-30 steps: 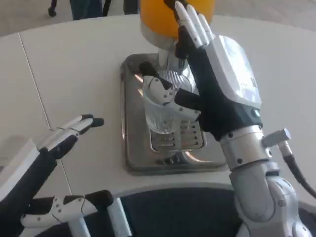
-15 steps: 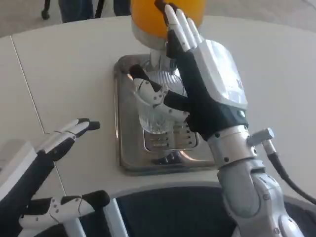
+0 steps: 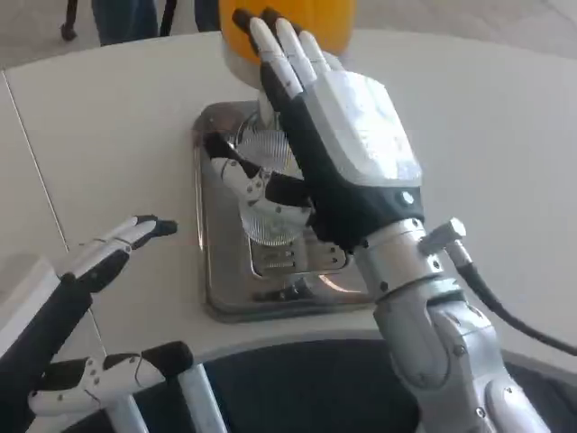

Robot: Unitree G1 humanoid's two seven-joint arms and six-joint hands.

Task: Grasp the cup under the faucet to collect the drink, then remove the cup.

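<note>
Surface: white table (image 3: 108, 135), a seam running down its left side; floor and dark legs beyond the far edge.
Left hand (image 3: 81, 298): low at the left, fingers spread, holding nothing.
Cup (image 3: 266, 194): clear ribbed glass on the steel drip tray (image 3: 216, 271), below the orange dispenser (image 3: 288, 23).
Right hand (image 3: 334, 153): open, thumb in front of the cup, fingers stretched toward the dispenser.
Hidden: the faucet behind the right hand; the dispenser cut off at the top.
Writing: none readable.
</note>
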